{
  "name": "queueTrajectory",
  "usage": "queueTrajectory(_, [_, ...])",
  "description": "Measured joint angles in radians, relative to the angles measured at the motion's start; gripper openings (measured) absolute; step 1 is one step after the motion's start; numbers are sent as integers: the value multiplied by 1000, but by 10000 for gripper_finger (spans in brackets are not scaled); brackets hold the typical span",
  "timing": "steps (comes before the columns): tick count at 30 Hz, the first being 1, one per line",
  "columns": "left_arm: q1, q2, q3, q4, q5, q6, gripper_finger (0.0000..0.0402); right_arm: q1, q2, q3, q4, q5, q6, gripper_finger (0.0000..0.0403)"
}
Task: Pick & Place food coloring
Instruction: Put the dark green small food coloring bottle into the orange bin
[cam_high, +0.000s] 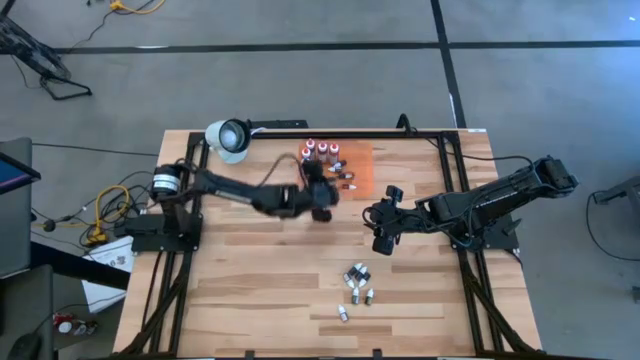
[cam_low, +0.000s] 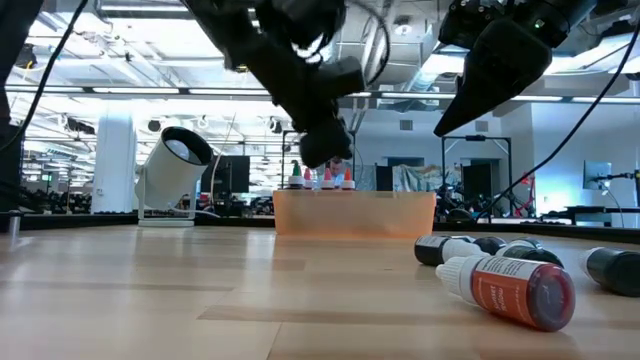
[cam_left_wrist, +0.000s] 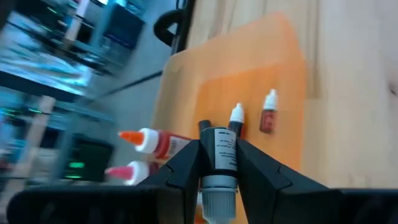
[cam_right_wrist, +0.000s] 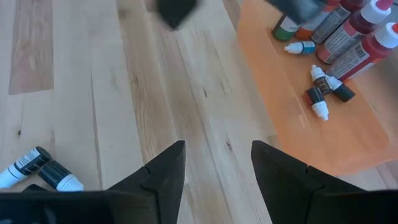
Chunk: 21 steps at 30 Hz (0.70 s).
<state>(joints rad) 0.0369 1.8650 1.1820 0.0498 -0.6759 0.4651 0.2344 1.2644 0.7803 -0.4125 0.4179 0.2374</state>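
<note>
My left gripper hangs above the table at the near left corner of the orange mat, shut on a tiny dark dropper bottle of food coloring with a white label. On the mat, red white-capped bottles stand at the far side and small droppers lie on their sides. More droppers lie on the wood near the front edge. My right gripper waits open above bare wood right of the mat, nothing between its fingers. My left gripper pinches the dropper's labelled body between its two fingers. The bottle lies along the fingers, its dark end pointing outward past the fingertips and its pale cap end back between them. It is lifted clear of the table, slanting down toward the mat.
A white lamp stands at the far left corner of the table. Black frame rails run along both sides and the back. In the low view a red bottle and dark droppers lie close by on the wood.
</note>
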Motion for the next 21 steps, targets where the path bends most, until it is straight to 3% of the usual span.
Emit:
queueTrajectory(6, [139, 2, 0, 36, 170, -105, 84, 0, 0, 0, -2, 0, -1, 177])
queueTrajectory(14, [201, 2, 0, 67, 389, -235, 88, 0, 0, 0, -2, 0, -1, 177])
queueTrajectory(21, [212, 2, 0, 91, 409, -285, 123, 0, 0, 0, 1, 0, -1, 177])
